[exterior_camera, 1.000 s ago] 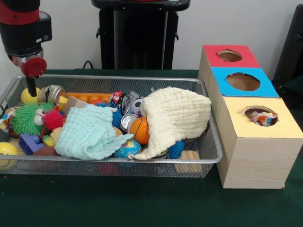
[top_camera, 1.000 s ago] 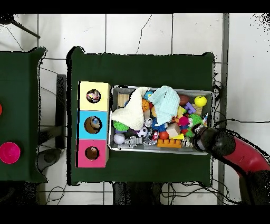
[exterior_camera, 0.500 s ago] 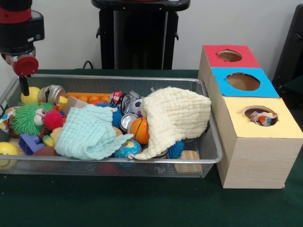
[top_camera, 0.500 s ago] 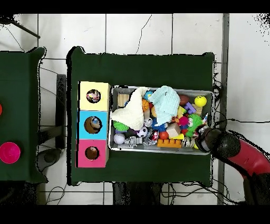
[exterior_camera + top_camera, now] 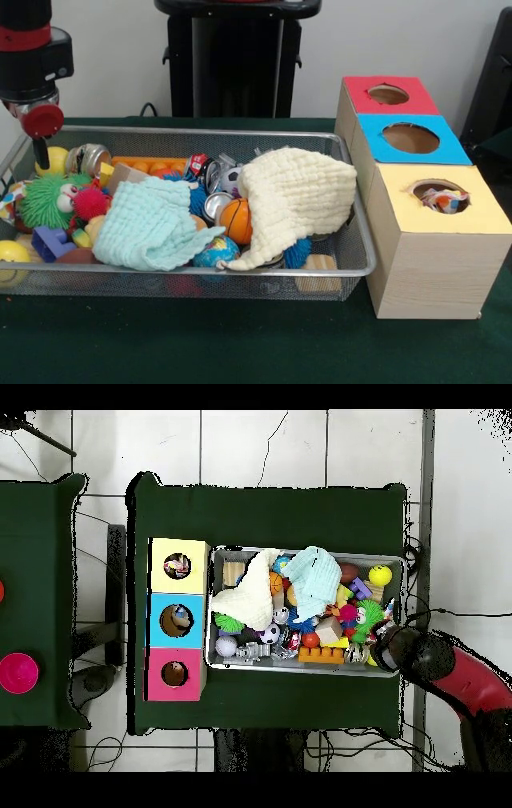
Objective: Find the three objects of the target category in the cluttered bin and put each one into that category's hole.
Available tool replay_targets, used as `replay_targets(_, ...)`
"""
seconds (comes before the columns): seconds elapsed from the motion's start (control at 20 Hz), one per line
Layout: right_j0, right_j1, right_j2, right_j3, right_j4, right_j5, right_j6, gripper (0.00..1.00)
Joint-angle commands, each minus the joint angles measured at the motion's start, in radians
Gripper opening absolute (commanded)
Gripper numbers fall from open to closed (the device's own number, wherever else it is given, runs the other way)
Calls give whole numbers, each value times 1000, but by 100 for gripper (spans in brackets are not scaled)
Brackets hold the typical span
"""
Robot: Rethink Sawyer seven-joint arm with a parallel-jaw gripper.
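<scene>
Wire-mesh metal bin (image 5: 352,260), waffle-textured cloths (image 5: 300,196)

A white tiled floor (image 5: 260,449) is seen around the green-covered surface (image 5: 270,514). A second green surface (image 5: 35,534) stands apart at one side; a pink round object (image 5: 18,672) lies on it. Dark cables (image 5: 95,524) cross the tiles between them.

On desk (image 5: 240,344): bin (image 5: 352,264) at left, holding two cloths (image 5: 300,196) over toys; three boxes (image 5: 436,256) just beside, right.

A mesh bin (image 5: 304,667) of toys sits right of three boxes (image 5: 178,619); the arm (image 5: 440,672) hangs over its right end, perhaps just outside.
</scene>
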Motion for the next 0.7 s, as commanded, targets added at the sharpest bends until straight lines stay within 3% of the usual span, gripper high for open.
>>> replay_targets(0.05, 7, 100, 24, -86, 0, -2, 36, 0)
replay_targets(0.7, -12, 160, 33, -143, -5, -25, 20, 0)
